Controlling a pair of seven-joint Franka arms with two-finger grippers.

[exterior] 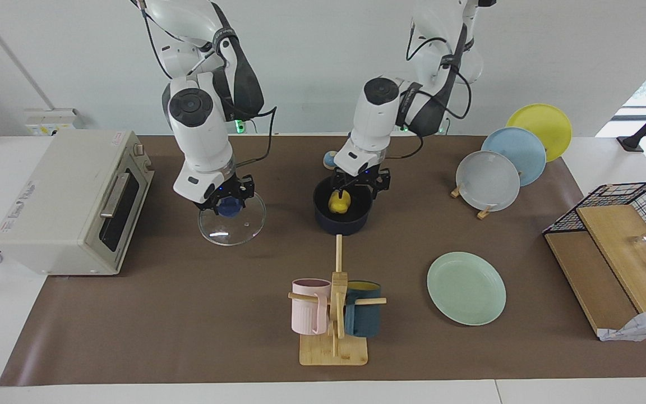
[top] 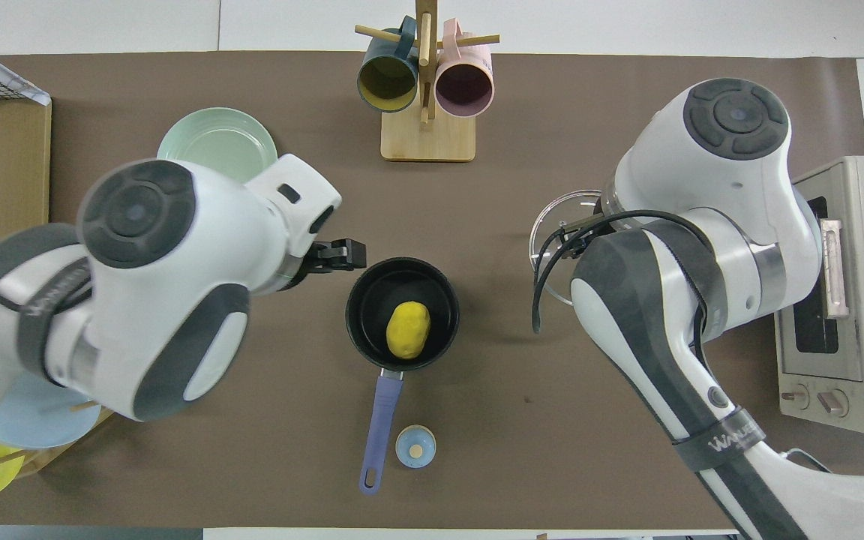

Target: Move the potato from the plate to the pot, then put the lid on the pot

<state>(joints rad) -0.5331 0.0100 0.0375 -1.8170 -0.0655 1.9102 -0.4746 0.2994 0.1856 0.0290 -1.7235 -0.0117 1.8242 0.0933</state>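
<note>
potato in pot, lid gripped

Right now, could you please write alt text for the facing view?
A yellow potato lies in a navy pot, the open left gripper above it. The right gripper holds a glass lid by its knob, beside a toaster oven.
</note>
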